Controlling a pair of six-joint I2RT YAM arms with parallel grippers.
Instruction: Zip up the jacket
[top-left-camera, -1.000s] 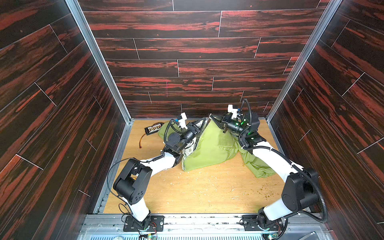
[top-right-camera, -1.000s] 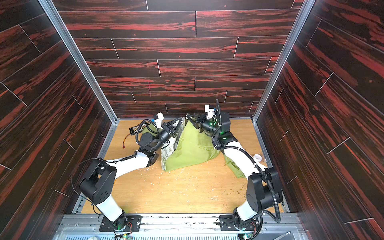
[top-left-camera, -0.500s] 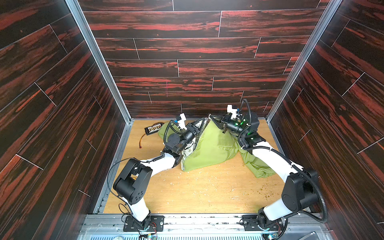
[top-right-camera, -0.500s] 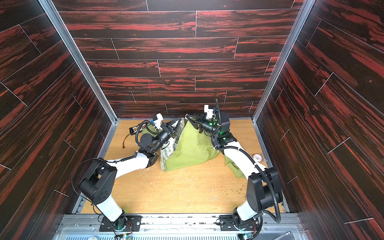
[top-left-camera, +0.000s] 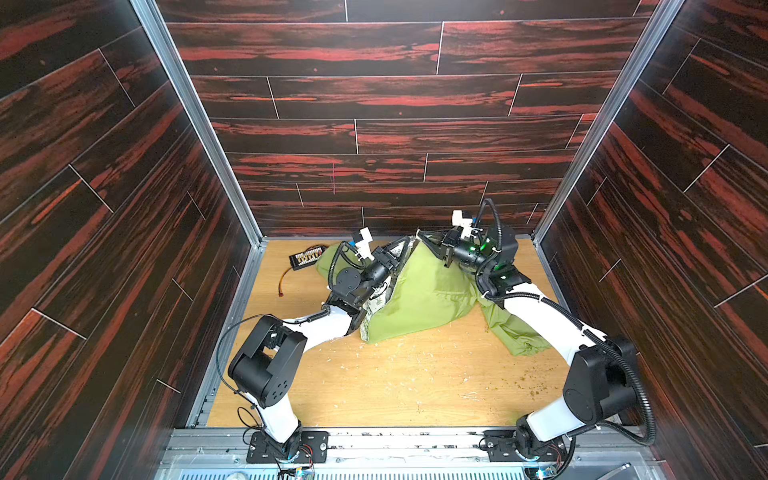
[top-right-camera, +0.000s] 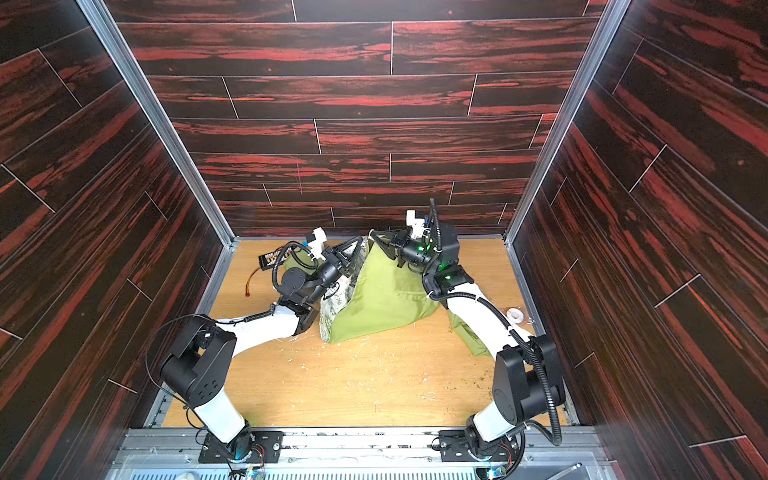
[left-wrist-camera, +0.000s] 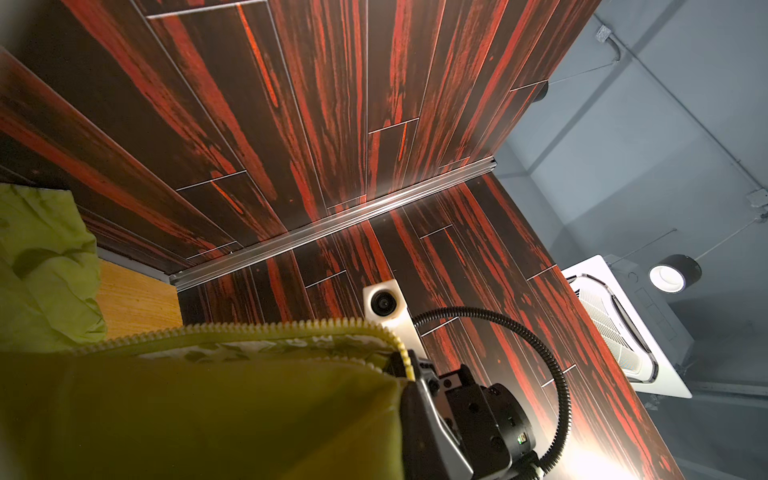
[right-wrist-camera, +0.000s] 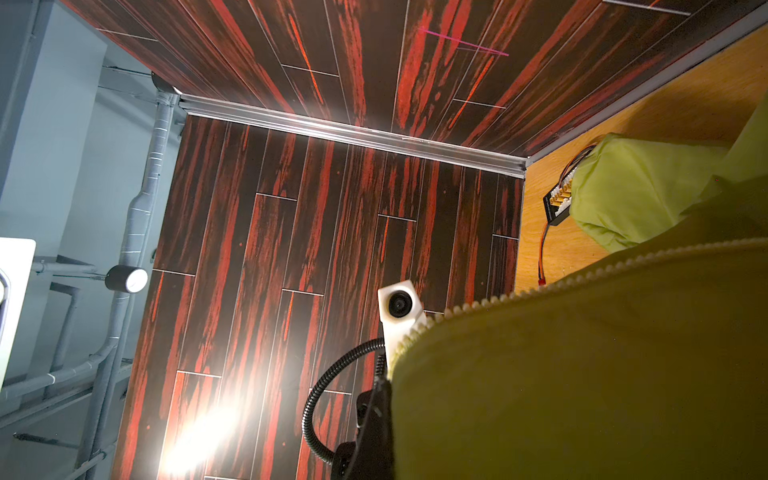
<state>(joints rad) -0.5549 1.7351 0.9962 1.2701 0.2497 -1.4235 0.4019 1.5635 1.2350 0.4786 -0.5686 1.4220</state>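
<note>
Jacket (top-left-camera: 419, 299) is on the far half of the table (top-left-camera: 374, 386), tented: top edge lifted, hem and one sleeve lying on the table. Left gripper (top-left-camera: 404, 248) and right gripper (top-left-camera: 424, 240) meet at the peak above the table's back edge. Both are clamped tight on the jacket's edge, close together. Zipper teeth (left-wrist-camera: 249, 330) run along that edge as a single unmeshed row. Pale lining (top-right-camera: 332, 309) shows on the fold toward the table's left side. Connector board (top-left-camera: 306, 257) lies at the table's far-left corner.
</note>
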